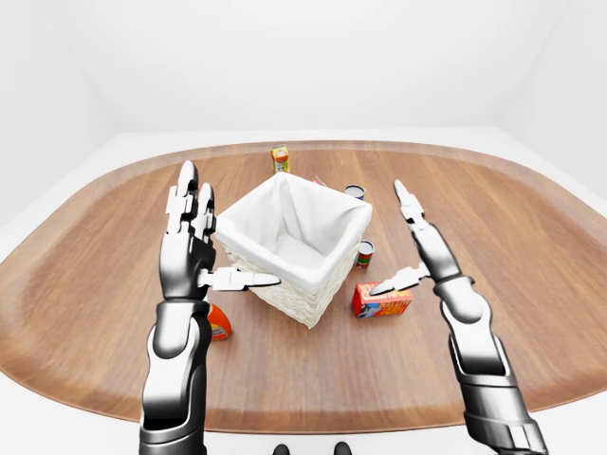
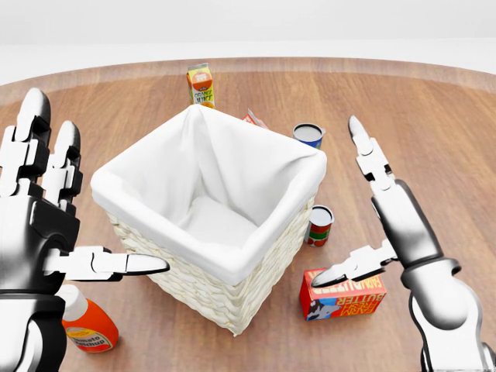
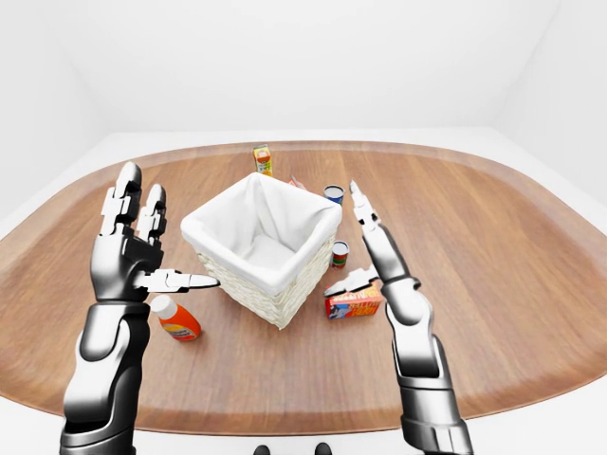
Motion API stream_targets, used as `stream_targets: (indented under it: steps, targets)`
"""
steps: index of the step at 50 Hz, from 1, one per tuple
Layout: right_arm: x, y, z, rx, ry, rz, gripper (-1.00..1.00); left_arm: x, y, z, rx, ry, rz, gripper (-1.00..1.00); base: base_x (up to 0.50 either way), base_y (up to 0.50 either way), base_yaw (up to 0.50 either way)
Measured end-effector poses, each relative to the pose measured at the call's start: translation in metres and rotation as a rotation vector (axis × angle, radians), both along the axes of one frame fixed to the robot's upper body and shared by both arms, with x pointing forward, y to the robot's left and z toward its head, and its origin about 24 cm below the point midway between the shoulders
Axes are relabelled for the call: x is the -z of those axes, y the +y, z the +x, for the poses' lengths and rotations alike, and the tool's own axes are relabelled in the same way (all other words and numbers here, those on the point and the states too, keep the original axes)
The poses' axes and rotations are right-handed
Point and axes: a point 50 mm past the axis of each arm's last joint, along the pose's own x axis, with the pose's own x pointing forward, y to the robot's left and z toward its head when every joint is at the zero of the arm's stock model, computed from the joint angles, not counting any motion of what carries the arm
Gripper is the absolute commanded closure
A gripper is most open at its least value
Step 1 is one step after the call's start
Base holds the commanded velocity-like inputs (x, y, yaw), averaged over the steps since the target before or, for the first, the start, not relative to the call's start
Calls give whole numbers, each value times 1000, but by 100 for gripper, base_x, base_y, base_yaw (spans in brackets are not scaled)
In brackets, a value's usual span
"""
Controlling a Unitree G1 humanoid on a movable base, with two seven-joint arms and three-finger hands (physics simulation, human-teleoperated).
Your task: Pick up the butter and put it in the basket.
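With your right hand (image 2: 370, 208) spread wide just above the butter box (image 2: 343, 294) at the head view's lower right, beside the lined wicker basket (image 2: 232, 298), and your left hand (image 2: 46, 213) equally open, a careless descent could topple it.

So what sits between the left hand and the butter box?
In the head view, the white-lined wicker basket stands between the left hand and the butter box.
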Motion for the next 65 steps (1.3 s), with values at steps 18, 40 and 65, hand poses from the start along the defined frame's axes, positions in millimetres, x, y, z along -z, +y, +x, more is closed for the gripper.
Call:
stream_targets:
  steps: [18, 40, 65]
  targets:
    - [62, -27, 25, 129, 301, -453, -100, -1, 0, -2, 0, -4, 5, -100, 0, 0, 0]
    - [110, -21, 49, 144, 475, -725, -100, 2, 1, -4, -4, 4, 10, -100, 0, 0, 0]
    - [133, 2, 57, 62, 574, -889, -100, 1, 4, -4, -15, 2, 14, -100, 0, 0, 0]
